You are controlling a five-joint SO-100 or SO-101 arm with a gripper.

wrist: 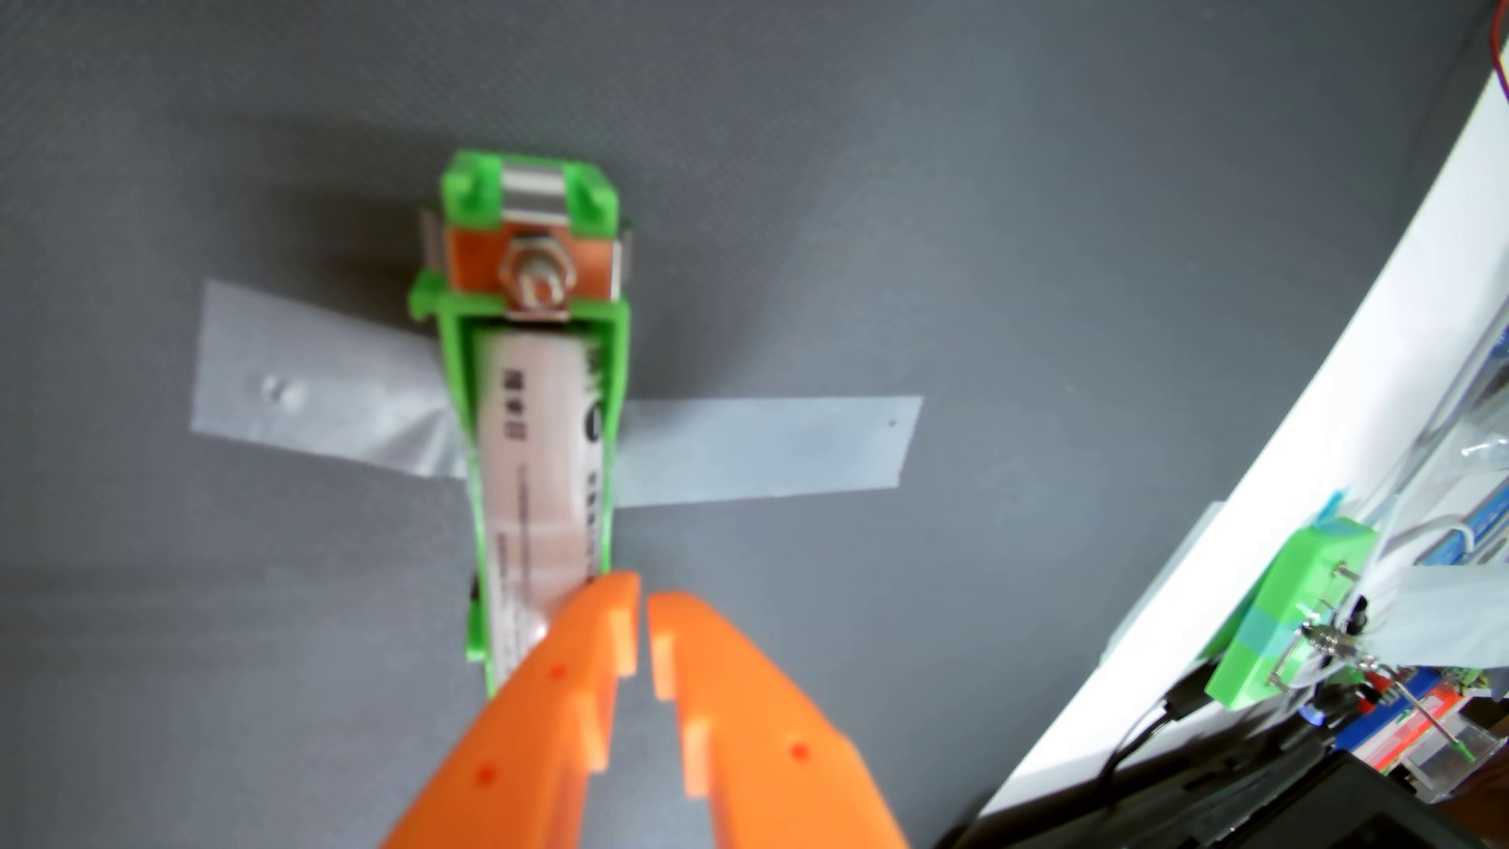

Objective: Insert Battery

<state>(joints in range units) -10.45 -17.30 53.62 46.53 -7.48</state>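
In the wrist view, the orange gripper is reaching in from the bottom edge of the picture and pointing up toward the middle. Its two toothed fingers are sitting almost together, with only a thin sliver of grey mat showing between the tips. Nothing is caught between them, so the gripper is pinched nearly closed and empty.

The left fingertip is hanging over the near end of the battery, at its right edge; whether it is touching the battery is not clear from this angle. The battery, white with dark print running along it, is lying lengthwise inside a bright green holder, its far end pointing at a metal bolt and copper plate at the holder's top.

Strips of clear tape are running out to both sides of the holder across the mat.

At the far right, a white curved surface is bordering the mat, and a second green block with wires and electronics is sitting beside it, blurred.
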